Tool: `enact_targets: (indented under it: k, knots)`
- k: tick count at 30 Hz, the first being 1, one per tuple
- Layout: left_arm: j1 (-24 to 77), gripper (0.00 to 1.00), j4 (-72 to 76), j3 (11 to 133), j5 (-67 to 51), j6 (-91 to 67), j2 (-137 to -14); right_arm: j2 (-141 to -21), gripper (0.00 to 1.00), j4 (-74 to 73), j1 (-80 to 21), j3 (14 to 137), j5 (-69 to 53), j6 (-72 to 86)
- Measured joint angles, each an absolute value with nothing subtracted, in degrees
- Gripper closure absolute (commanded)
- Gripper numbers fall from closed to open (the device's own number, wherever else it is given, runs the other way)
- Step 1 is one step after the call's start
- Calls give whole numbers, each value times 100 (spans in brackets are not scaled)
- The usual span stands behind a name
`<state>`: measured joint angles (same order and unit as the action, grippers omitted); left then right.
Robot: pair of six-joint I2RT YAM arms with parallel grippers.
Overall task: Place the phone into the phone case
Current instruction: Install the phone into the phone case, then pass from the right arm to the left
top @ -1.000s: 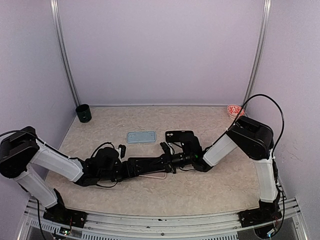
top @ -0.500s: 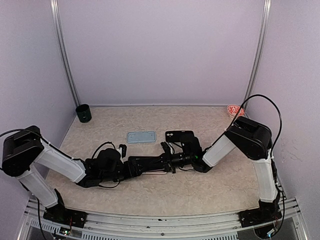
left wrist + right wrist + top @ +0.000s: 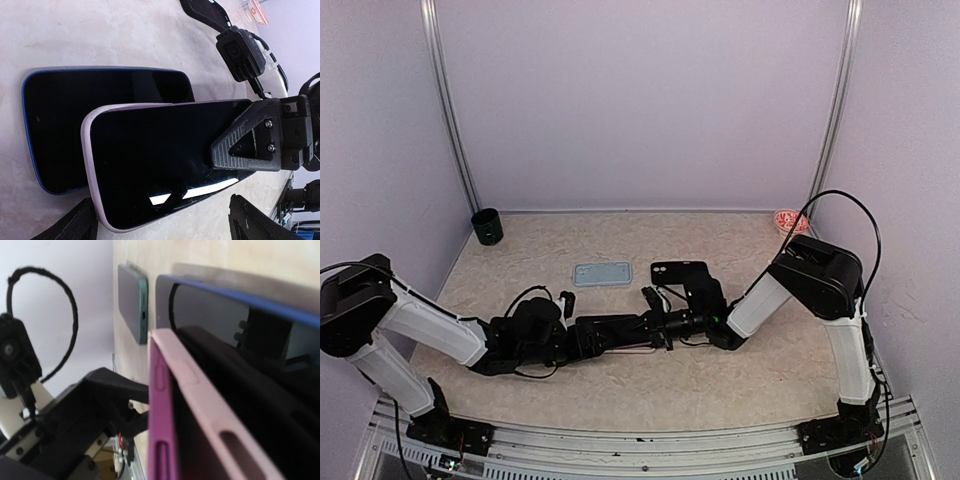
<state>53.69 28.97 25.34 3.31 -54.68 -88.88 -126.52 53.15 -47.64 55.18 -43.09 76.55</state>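
Note:
In the left wrist view a phone with a blue rim lies flat on the table, screen up. A pink phone case with a glossy black face lies tilted over it. One black finger of my right gripper presses on the case's far end, so that gripper is shut on the case. My left gripper is open, with one finger on each side of the case's near end. In the right wrist view the pink case's side fills the front, with the blue-rimmed phone behind it. My left gripper meets the right one mid-table.
A teal case or phone and a black case lie just beyond the grippers. A dark cup stands at the back left and a red-and-white bowl at the back right. Walls close in the table.
The pink edge that showed below the two grippers in the top view still shows there. My left gripper has shifted slightly.

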Motion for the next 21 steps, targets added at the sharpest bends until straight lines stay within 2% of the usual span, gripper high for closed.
enact_targets:
  k: [9, 21]
  knots:
    - [5452, 2, 2346, 2545, 165, -5310, -7918, -12368, 100, 5664, -4762, 5188, -4442, 7264]
    - [5474, 1, 1796, 2783, 375, -5030, -7314, -11365, 100, 5970, -4762, 4591, -4565, 6440]
